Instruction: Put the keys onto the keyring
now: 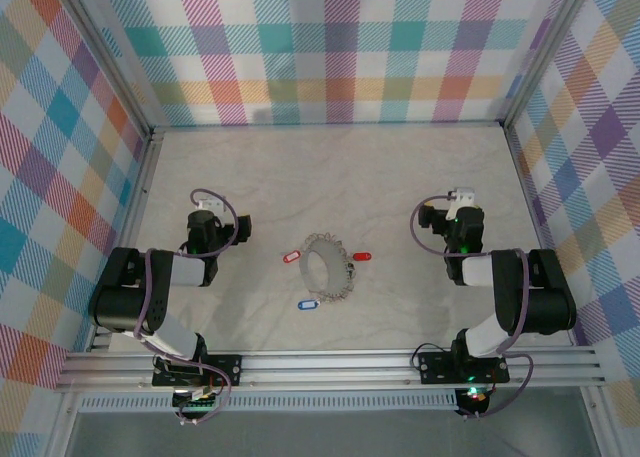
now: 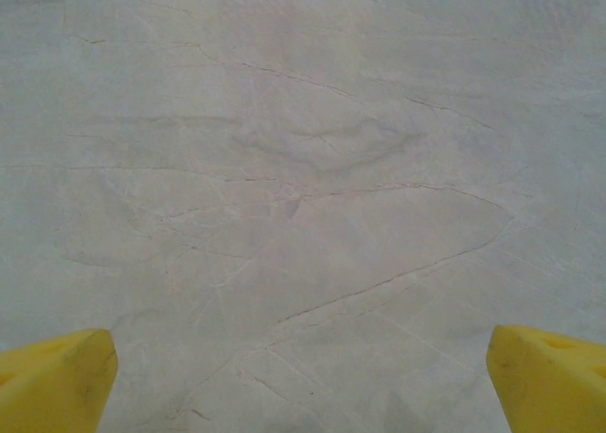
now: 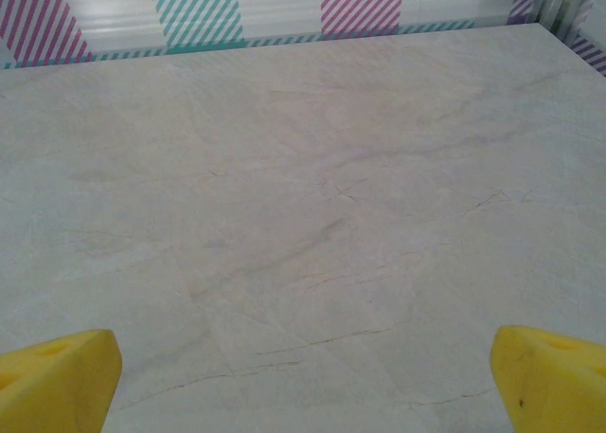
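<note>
The keyring [image 1: 322,239], a large grey hoop, lies flat at the middle of the table. Three keys lie loose around it: a red-tagged one [image 1: 292,257] at its left, another red-tagged one [image 1: 362,256] at its right, and a blue-tagged one [image 1: 307,303] in front of it. My left gripper [image 1: 207,217] rests folded back well left of the ring, my right gripper [image 1: 458,212] well to its right. In the left wrist view the left gripper [image 2: 303,386] is open over bare table, its yellow fingertips [image 2: 57,381] far apart. The right gripper [image 3: 303,386] is also open, fingertips [image 3: 549,376] wide with nothing between.
Checked cloth walls on an aluminium frame [image 1: 150,132] close in the pale marbled table [image 1: 330,167] at the left, back and right. A metal rail [image 1: 330,365] carrying the arm bases runs along the near edge.
</note>
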Controlling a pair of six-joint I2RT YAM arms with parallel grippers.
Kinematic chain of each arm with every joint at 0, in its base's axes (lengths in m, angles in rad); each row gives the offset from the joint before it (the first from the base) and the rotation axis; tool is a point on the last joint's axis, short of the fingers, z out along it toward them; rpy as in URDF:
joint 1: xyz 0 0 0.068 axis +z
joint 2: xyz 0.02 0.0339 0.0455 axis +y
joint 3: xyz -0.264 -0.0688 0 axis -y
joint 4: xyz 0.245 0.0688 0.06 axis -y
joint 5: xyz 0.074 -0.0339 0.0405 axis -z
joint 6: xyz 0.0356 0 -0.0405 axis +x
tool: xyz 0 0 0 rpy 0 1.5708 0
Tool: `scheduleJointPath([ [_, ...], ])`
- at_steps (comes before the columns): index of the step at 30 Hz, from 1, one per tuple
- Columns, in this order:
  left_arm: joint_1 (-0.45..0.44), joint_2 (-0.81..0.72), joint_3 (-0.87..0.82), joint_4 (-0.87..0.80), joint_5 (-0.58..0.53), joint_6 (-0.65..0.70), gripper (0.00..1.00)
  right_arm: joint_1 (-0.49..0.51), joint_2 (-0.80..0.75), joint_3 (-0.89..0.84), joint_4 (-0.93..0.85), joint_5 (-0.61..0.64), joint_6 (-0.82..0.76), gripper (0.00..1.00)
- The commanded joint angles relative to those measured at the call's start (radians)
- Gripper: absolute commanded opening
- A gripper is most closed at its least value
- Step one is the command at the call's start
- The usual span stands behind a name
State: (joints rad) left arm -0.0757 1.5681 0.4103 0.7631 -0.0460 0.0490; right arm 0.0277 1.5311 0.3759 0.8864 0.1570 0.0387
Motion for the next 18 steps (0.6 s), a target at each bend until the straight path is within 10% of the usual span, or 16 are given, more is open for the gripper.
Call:
scheduleJointPath([
  [1,0.011,0.0,0.018,0.033,-0.011,-0.008,1.0,0.005,0.003,0.008,-0.006,0.008,0.01,1.0],
  [18,0.011,-0.001,0.018,0.033,-0.01,-0.008,1.0,0.003,0.003,0.008,-0.007,-0.005,0.006,1.0],
])
